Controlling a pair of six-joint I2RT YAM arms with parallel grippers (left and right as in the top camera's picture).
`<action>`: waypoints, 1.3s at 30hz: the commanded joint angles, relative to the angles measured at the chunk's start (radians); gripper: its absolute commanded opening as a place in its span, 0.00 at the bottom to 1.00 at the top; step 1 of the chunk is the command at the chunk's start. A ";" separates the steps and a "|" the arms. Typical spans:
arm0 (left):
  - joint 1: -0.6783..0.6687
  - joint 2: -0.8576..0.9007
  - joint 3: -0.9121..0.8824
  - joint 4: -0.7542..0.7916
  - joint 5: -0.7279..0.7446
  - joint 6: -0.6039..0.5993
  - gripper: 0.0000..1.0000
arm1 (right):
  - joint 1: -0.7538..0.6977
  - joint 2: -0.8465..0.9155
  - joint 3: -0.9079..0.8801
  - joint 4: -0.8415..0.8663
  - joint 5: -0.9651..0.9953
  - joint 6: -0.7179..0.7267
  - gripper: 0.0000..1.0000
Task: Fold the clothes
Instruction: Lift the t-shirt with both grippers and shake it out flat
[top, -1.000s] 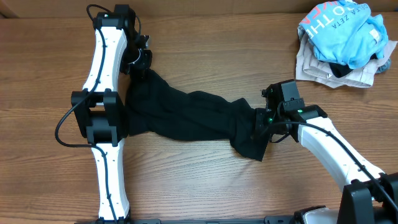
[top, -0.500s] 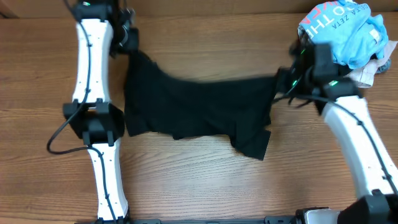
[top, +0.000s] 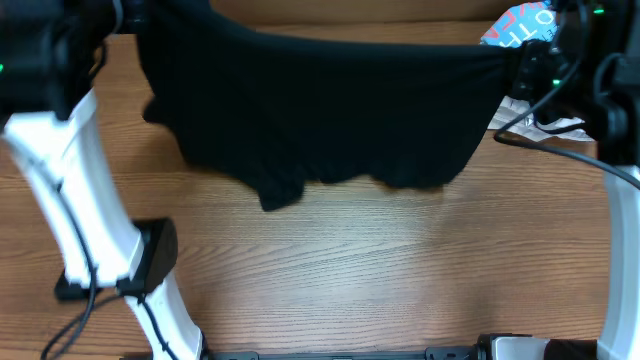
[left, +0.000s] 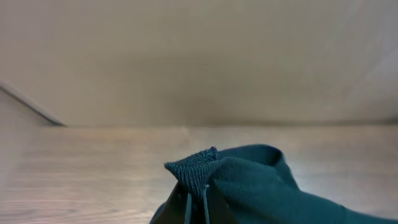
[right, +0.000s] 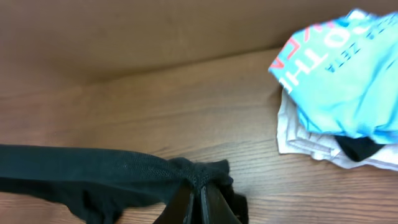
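The black garment (top: 320, 110) hangs stretched between my two grippers, high above the table, its ragged lower edge free in the air. My left gripper (left: 197, 202) is shut on a ribbed corner of the black garment (left: 249, 180); in the overhead view it sits at the top left (top: 135, 15). My right gripper (right: 198, 198) is shut on the other bunched corner of the black garment (right: 93, 174); in the overhead view it is at the top right (top: 520, 60). No logo or tag shows.
A light blue T-shirt with pink-and-white lettering (right: 342, 81) lies on a beige garment (right: 305, 143) at the table's far right; its top shows in the overhead view (top: 520, 20). A cardboard wall (right: 137, 31) runs along the table's back edge.
Both grippers have risen and moved apart and toward the back, lifting the black garment off the table and spreading it wide. It lay bunched on the table one second ago.
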 joint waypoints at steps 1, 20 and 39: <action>0.002 -0.105 0.017 0.016 -0.165 0.006 0.04 | -0.018 -0.091 0.092 -0.023 0.009 -0.023 0.04; 0.002 -0.469 0.012 0.004 -0.522 0.009 0.04 | -0.018 -0.433 0.107 -0.170 0.038 -0.022 0.04; 0.002 -0.080 -0.390 -0.038 -0.468 0.009 0.04 | -0.017 0.093 -0.031 -0.094 0.006 -0.056 0.04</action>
